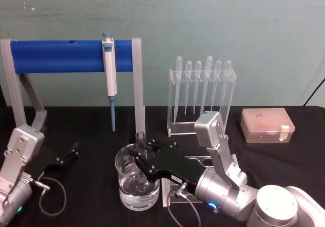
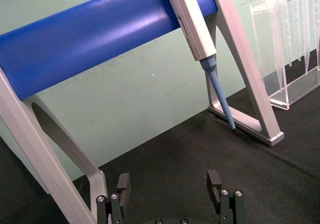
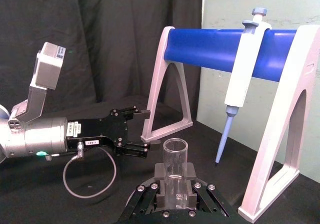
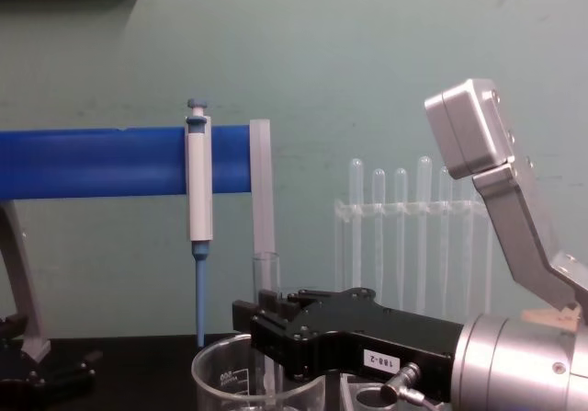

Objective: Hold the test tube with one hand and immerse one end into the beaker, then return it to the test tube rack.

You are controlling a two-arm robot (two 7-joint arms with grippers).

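Black cloth covers the table (image 1: 284, 168) in front of a pale green wall (image 1: 213, 13), where the robot's right hand (image 1: 143, 158) holds a test tube (image 1: 140, 138) upright over a beaker (image 1: 124, 194) at the near centre. The hand is clamped on the tube about mid-length. The tube's long axis runs vertical, its open rim stands above the fingers and its lower end hangs inside the beaker. Whether the tip sits under the water cannot be told.

From the right wrist, the tube (image 3: 175, 159) rises straight out of the closed grip (image 3: 175, 196). The chest view shows it (image 4: 265, 273) standing just inside the beaker's rim (image 4: 216, 374).

The clear rack (image 1: 231, 92), lined with plastic droppers (image 1: 198, 85), stands farther back and to the right of the beaker, so the right arm is the nearer one for the return. A lift clear of the rim would likely come first.

The left hand (image 1: 68, 155) rests low at the near left, fingers (image 2: 214, 181) apart and empty, below the blue stand (image 1: 56, 54) carrying a pipettor (image 1: 109, 74).
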